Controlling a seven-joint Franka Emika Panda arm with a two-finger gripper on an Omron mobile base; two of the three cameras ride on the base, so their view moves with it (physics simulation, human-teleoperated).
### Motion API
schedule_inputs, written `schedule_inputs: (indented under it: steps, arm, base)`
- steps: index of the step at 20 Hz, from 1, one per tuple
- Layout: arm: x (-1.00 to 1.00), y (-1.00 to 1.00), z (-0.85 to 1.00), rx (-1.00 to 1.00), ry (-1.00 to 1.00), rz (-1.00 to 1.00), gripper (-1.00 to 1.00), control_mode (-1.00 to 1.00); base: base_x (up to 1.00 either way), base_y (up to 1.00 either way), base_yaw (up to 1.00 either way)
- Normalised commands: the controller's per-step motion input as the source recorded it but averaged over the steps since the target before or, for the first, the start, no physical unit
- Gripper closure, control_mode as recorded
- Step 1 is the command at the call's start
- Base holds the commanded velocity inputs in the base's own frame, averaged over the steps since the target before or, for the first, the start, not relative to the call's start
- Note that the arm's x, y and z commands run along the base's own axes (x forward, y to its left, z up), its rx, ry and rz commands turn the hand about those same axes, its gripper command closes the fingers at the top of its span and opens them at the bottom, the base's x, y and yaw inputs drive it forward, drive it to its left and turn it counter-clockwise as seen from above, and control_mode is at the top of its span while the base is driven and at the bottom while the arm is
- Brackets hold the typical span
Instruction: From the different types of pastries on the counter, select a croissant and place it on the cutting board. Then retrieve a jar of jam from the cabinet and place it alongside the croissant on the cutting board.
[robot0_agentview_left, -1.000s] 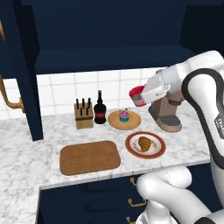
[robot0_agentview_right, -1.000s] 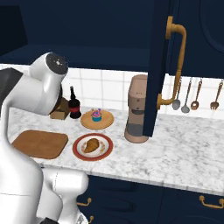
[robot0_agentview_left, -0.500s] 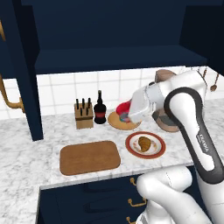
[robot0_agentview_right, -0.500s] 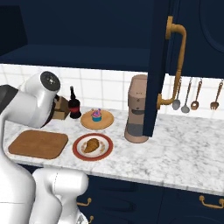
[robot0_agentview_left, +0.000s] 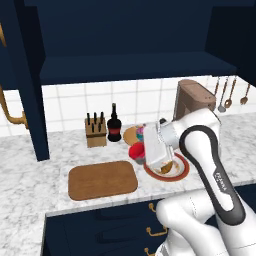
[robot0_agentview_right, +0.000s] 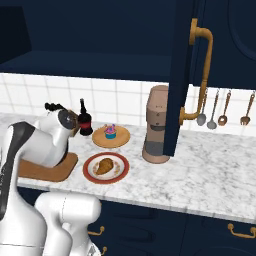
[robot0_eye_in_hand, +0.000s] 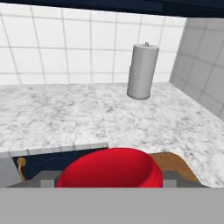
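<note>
The tool (robot0_agentview_left: 139, 153) pinches the jam jar (robot0_agentview_left: 137, 151), red lid showing, just right of the cutting board (robot0_agentview_left: 102, 179) and above the counter (robot0_agentview_left: 30, 170). The board lies left and below; the croissant (robot0_agentview_right: 104, 165) remains on its plate (robot0_agentview_right: 120, 172), right of the board.

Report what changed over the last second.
The gripper, shut on the red-lidded jam jar, swung down and left from beside the coffee machine toward the cutting board. The croissant stayed on its red plate; the cupcake stayed put.
</note>
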Motion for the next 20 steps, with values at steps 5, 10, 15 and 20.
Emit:
schedule_inputs:
  steps: [5,10,15,20]
  arm:
    - [0.00,0.52,-0.17,-0.02,0.05,0.01,1.00,-1.00]
    - [0.15,0.59,-0.10,-0.08,0.10,-0.05,1.00,-1.00]
    - [0.16,0.36,-0.32,-0.03,0.14,0.00,1.00,-1.00]
    - [0.02,0.03,-0.40,0.00,0.01,0.00,1.00,-1.00]
  base:
    - [0.00,0.00,0.00]
    - [0.00,0.00,0.00]
    - [0.00,0.00,0.00]
    - [0.00,0.00,0.00]
